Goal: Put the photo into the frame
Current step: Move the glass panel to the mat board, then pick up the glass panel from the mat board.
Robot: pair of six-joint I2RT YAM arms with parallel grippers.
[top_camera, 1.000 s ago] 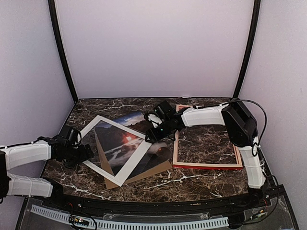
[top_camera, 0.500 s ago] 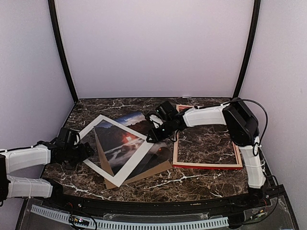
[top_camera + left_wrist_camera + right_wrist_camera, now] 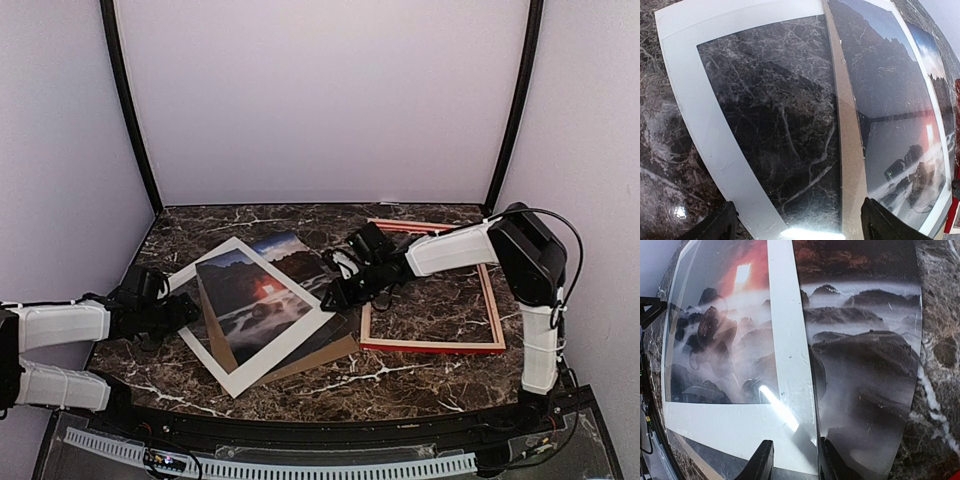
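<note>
The photo [image 3: 290, 252] lies at mid-table, mostly under a white mat board [image 3: 205, 345]. Its misty lower part shows bare in the right wrist view [image 3: 865, 365]. The frame [image 3: 430, 346] lies pale side up to the right, red showing at its edges. My right gripper [image 3: 335, 298] has its jaws only narrowly apart. Its tips [image 3: 795, 462] are down at the mat's right edge [image 3: 785, 340], one finger over the mat and one over the photo. My left gripper [image 3: 188, 310] is wide open at the mat's left corner [image 3: 690, 100], holding nothing.
A brown backing board [image 3: 320, 355] sticks out from under the mat and photo at the front, and shows as a strip in the left wrist view [image 3: 847, 150]. The table is dark marble with white walls round it.
My right gripper has drawn back to the right, and the mat board has slid right with it over the photo. My left gripper has crept slightly right after it.
</note>
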